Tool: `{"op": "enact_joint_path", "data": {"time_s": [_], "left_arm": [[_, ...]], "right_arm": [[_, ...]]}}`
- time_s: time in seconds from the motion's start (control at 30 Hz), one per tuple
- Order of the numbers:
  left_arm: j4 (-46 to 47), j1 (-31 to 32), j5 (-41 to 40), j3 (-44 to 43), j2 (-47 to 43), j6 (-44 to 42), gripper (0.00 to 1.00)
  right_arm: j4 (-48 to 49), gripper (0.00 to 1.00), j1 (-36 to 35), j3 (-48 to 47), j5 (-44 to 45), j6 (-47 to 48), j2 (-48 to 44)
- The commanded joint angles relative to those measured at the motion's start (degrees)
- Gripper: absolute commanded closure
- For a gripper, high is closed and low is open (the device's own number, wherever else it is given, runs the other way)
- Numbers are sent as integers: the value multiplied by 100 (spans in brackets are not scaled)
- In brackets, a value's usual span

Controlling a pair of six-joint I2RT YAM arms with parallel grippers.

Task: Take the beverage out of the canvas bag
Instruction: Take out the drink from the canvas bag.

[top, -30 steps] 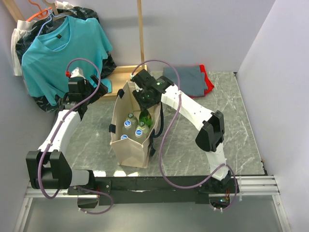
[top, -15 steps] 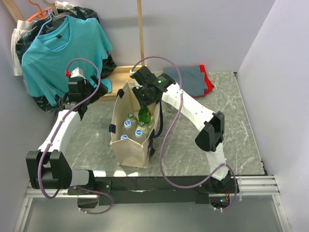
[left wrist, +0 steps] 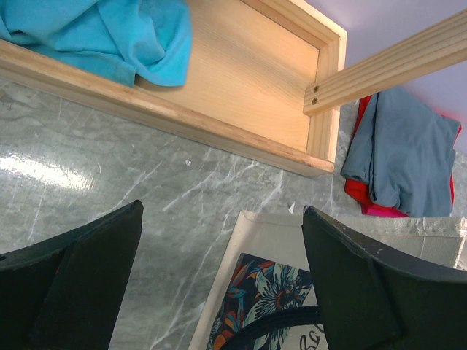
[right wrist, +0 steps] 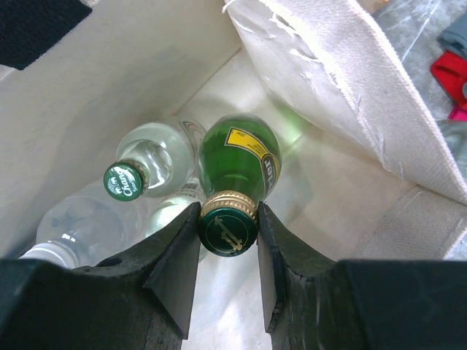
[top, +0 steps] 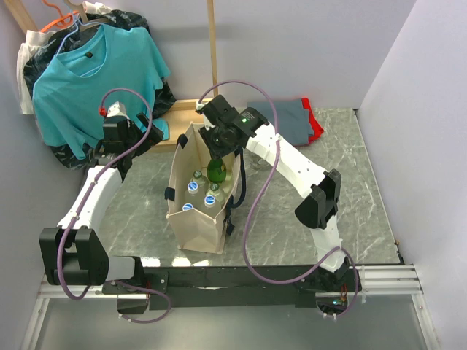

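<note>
The bottle (right wrist: 241, 157) is being held by its cap between the right gripper's (right wrist: 228, 237) fingers, which are clamping it from both sides, its body lying below them inside the bag (right wrist: 350, 109). Clear bottles (right wrist: 157, 157) are standing beneath, left of those fingers. The left gripper (left wrist: 220, 211) is hovering with fingers wide apart, the bag's corner showing between them.

Bright, even light from overhead; white glare streaks the marble table (top: 292, 240) along its near edge. The canvas bag (right wrist: 109, 87) glows inside; shadows are soft.
</note>
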State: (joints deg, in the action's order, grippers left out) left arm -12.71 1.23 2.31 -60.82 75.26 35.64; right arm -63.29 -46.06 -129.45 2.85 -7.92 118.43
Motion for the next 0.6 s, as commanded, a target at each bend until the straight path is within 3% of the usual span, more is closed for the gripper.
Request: {"op": "enact_joint_path", "data": {"time_s": [0.0,0.57], "left_arm": [[269,26,59,-9,-21,-4,4],[252,26,42,-18,-82,-4,4]], "right_arm": [[370,100,45,-415,-92,80,-531],[1205,100,36,377,13,98,-1428]]}}
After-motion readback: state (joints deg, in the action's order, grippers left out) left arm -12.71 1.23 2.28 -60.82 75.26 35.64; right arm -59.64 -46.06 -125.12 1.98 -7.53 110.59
